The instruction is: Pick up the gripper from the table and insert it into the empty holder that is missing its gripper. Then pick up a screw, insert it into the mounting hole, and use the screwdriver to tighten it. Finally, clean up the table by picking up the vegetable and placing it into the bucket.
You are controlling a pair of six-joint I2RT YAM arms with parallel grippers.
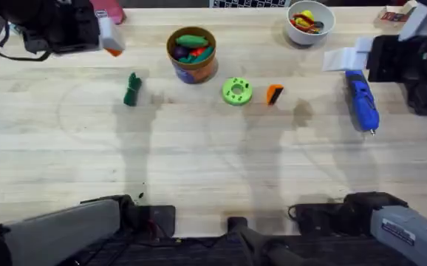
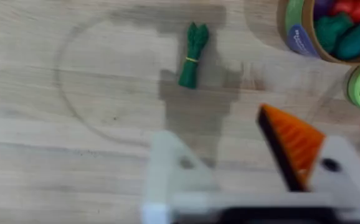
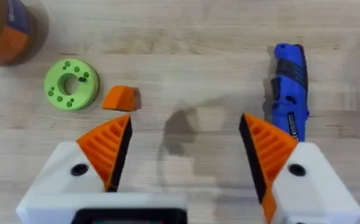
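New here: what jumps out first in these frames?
The left wrist view shows a white fingertip block missing its orange pad. That small orange ribbed wedge pad lies mid-table beside a round green disc, and a blue cylindrical screwdriver lies far right.

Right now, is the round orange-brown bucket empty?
No. The round orange-brown bucket stands upright and already holds green and red toy pieces.
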